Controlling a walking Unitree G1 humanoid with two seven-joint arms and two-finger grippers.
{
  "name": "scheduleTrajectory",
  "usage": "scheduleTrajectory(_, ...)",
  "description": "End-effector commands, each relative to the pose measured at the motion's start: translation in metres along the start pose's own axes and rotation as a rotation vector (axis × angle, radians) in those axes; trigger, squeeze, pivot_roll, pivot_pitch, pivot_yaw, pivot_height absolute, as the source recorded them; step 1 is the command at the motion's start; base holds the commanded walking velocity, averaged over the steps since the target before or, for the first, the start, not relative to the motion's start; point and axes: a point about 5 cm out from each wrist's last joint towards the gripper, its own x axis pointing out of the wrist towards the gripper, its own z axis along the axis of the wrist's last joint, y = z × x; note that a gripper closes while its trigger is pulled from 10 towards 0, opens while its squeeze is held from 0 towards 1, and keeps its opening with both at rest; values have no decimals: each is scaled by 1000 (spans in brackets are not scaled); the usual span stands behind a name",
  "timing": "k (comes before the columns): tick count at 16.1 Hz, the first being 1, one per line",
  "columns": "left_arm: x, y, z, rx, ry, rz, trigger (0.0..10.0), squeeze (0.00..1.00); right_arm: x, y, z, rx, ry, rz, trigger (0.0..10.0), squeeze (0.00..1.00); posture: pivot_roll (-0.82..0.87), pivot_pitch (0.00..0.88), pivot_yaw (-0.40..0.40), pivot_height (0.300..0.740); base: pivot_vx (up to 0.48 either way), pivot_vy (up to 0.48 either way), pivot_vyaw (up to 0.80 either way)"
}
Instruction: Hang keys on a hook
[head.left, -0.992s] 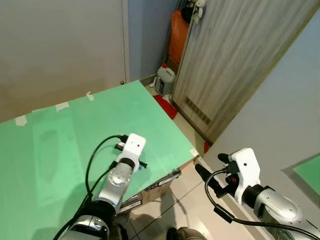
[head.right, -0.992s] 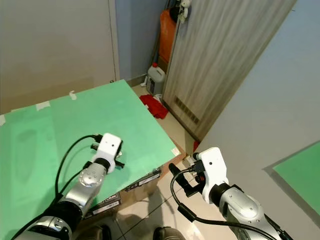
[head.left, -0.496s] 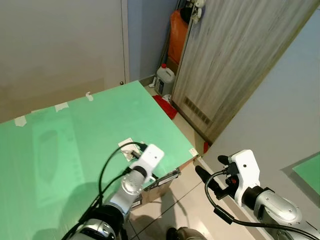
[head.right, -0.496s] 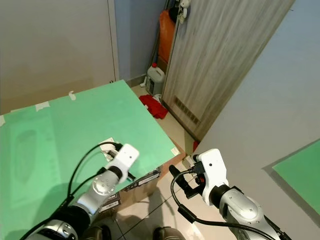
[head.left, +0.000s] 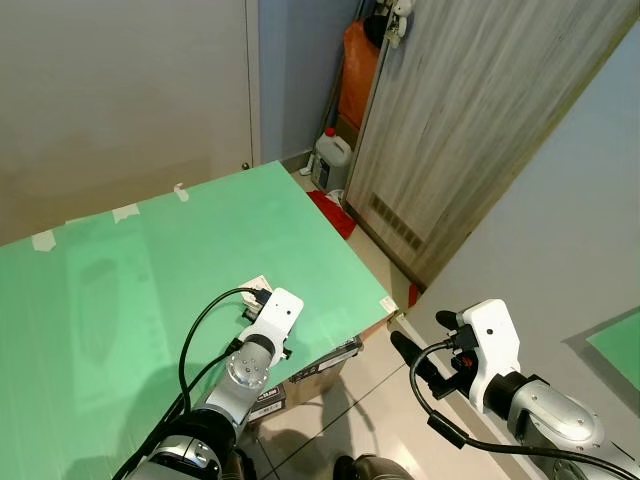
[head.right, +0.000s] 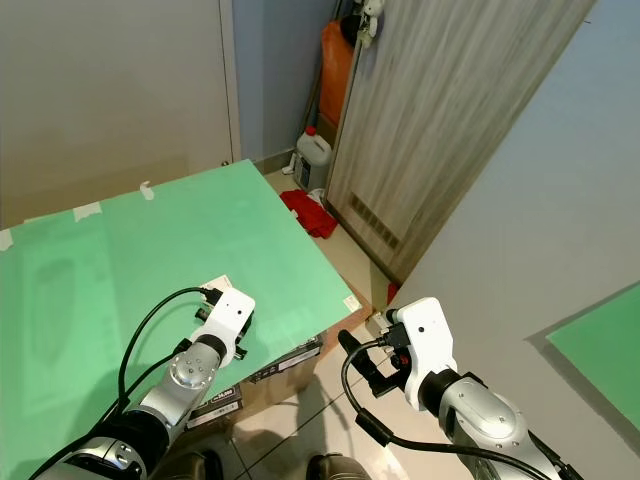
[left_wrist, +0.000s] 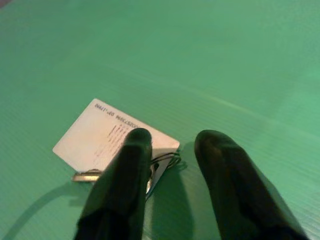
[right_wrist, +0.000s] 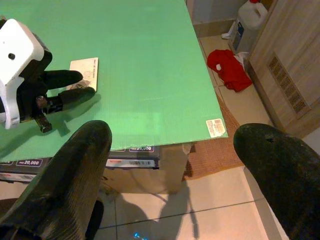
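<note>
Here the left gripper (left_wrist: 172, 145) hangs low over the green board (head.left: 150, 270), in the lower middle of the head views, its two black fingers (left_wrist: 131, 150) parted by a modest gap and closed on nothing. The keys (left_wrist: 160, 165) lie flat on the board just ahead of those fingers: a thin wire ring and a small metal piece, touching the near edge of a white card (left_wrist: 107, 137) with printed lines, in the centre left of the left wrist view. One finger overlaps the card's corner and hides part of the ring.

The bundle looks light and flat. The card is probably stiff and slick, hard to pinch off a smooth surface; the ring, standing a little proud, looks the better place to take hold, with one finger each side. Thin metal may slide away if nudged sideways.

The right gripper (right_wrist: 170, 155) waits at the lower right, beyond the board's edge above the tiled floor (right_wrist: 200, 200), fingers spread wide and empty. No hook can be made out.
</note>
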Motion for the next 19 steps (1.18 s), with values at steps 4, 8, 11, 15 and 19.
scheduleTrajectory(4, -2, -1, -11, -1, 56, 22, 10000, 1000, -6, -3, -1, -8, 11, -20, 10000, 0, -215, 120, -107, 740, 0, 0, 0)
scheduleTrajectory(8, -1, 2, -12, 4, 74, 23, 10000, 0, -7, -3, -1, -9, 12, -20, 10000, 0, -219, 121, -108, 740, 0, 0, 0)
scheduleTrajectory(11, 2, 7, -7, 16, 59, 32, 10000, 0, -8, -4, -1, -11, 12, -23, 10000, 0, -224, 121, -108, 740, 0, 0, 0)
scheduleTrajectory(15, 4, 13, -5, 38, 55, 36, 10000, 0, -9, -3, 0, -10, 11, -28, 10000, 0, -231, 123, -104, 740, 0, 0, 0)
scheduleTrajectory(19, 6, 10, -1, 50, 43, 13, 10000, 0, -10, -3, -1, -7, 13, -31, 10000, 0, -235, 124, -100, 740, 0, 0, 0)
